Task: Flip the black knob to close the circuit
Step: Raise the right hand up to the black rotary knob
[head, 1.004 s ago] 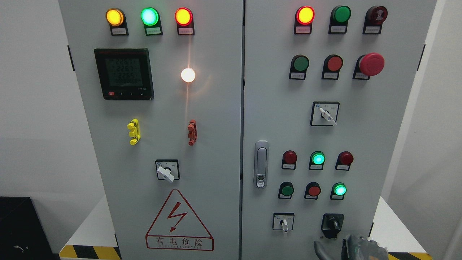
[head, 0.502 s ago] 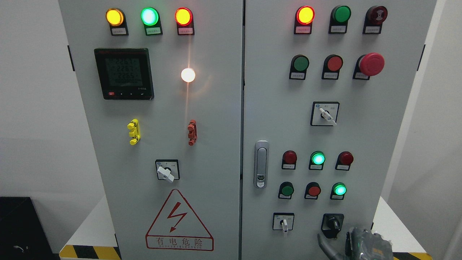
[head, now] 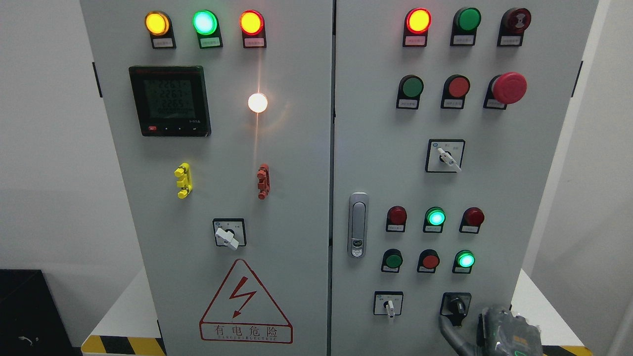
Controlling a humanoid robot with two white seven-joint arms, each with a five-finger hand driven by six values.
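Observation:
The black knob (head: 456,305) sits on a black base at the lower right of the grey cabinet's right door (head: 519,188). Its handle points down and slightly right. My right hand (head: 472,336) comes up from the bottom edge, just below and to the right of the knob. One grey finger (head: 449,330) stretches up and left, its tip right under the knob's base, while the dark body of the hand (head: 509,331) stays to the right. The hand holds nothing. My left arm is out of sight.
A white-handled selector switch (head: 388,304) is left of the knob. Above it are rows of red and green buttons and lamps (head: 435,217), another selector (head: 446,157), a red mushroom stop button (head: 509,88) and the door latch (head: 357,225). The left door carries a meter (head: 169,100).
My right hand has risen from the bottom edge and shifted right, bringing its finger up beneath the black knob. The knob has not turned.

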